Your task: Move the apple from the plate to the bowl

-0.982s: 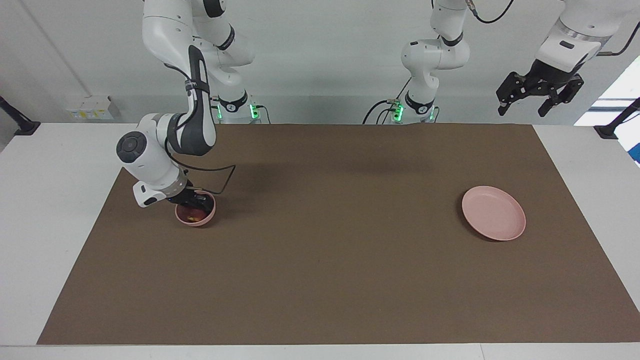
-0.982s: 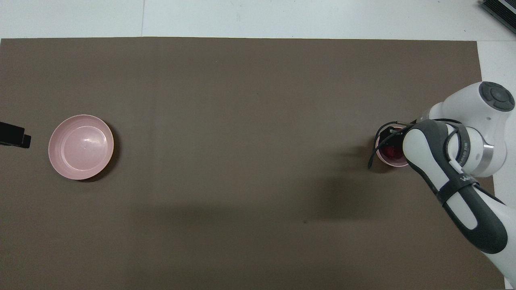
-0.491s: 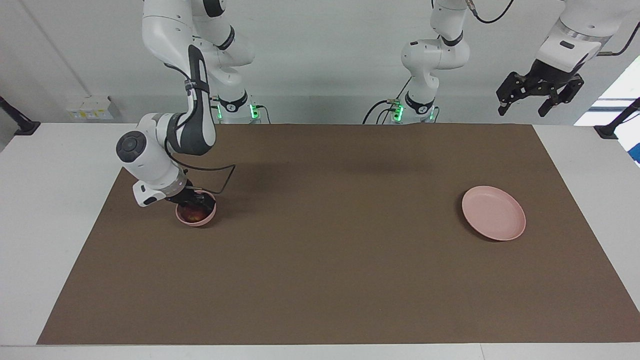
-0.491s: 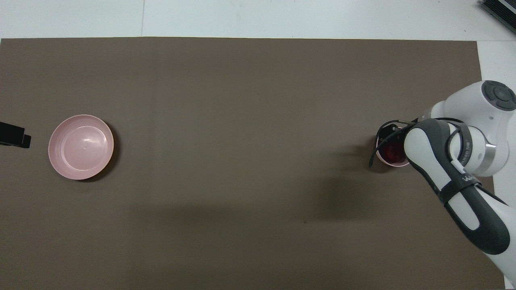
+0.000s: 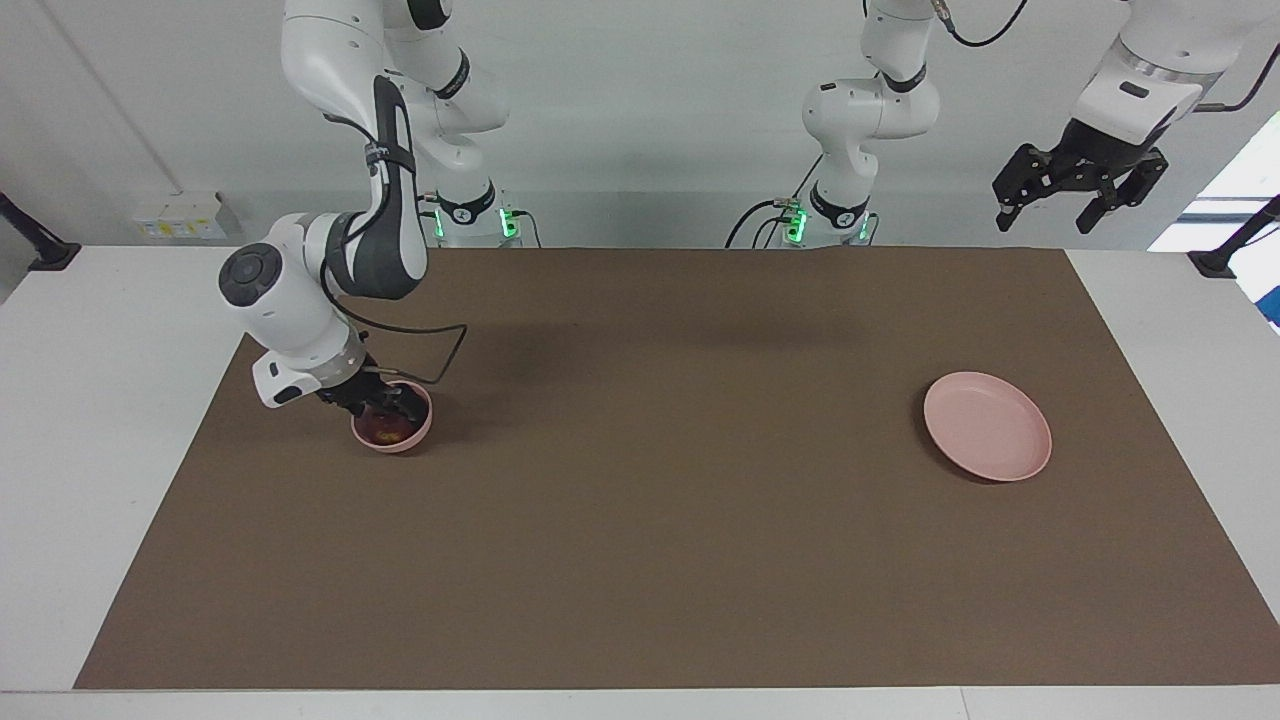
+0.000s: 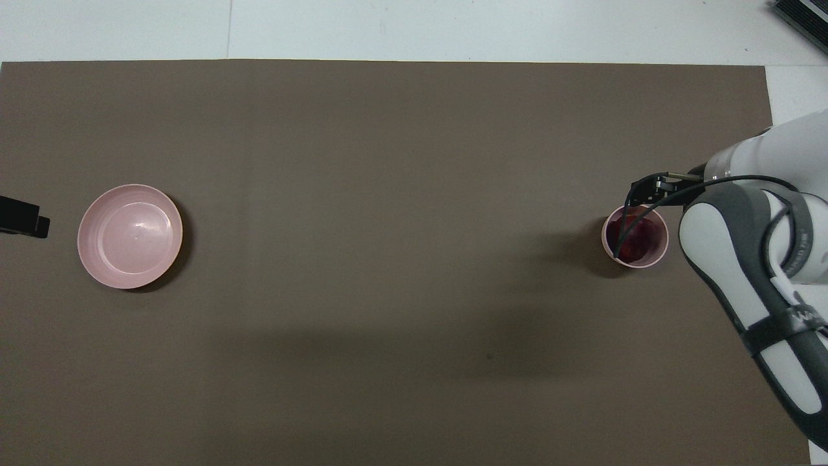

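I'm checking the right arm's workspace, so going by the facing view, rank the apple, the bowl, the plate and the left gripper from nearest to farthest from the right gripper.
From the right gripper, at the bowl's rim:
1. The apple and the bowl, under it and holding the apple: too close to call.
2. Plate, toward the left arm's end of the table.
3. Left gripper, raised past that end.

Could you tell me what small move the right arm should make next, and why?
Probably lift the right gripper straight up, clear of the bowl: the apple already lies inside it, and the plate is bare.
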You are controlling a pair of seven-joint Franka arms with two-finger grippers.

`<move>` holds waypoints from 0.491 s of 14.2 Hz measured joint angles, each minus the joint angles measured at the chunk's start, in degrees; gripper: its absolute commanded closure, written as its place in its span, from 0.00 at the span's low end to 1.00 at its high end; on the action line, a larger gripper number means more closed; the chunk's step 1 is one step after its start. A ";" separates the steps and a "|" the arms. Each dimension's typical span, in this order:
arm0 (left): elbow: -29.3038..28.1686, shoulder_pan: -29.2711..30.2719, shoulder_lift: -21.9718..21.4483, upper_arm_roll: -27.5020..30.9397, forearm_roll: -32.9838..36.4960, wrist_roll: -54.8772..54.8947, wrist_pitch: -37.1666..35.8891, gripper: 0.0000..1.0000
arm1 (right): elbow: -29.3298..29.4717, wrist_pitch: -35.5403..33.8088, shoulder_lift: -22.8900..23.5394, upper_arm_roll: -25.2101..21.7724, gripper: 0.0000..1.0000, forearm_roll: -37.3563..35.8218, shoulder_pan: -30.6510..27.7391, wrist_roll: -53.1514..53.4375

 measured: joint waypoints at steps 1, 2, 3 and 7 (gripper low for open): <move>0.00 0.00 0.00 0.00 0.00 0.00 0.00 0.00 | 0.94 -2.06 -1.58 0.20 0.00 -1.41 0.01 0.00; 0.00 0.00 0.00 0.00 0.00 0.00 0.00 0.00 | 2.06 -4.39 -3.11 0.39 0.00 -2.52 0.05 0.00; 0.00 0.00 -0.01 0.00 0.00 0.00 0.00 0.00 | 3.05 -6.46 -4.49 0.47 0.00 -2.92 0.14 0.00; -0.01 0.00 -0.01 0.00 0.00 0.00 0.00 0.00 | 7.21 -14.97 -9.48 0.54 0.00 -3.20 0.42 0.00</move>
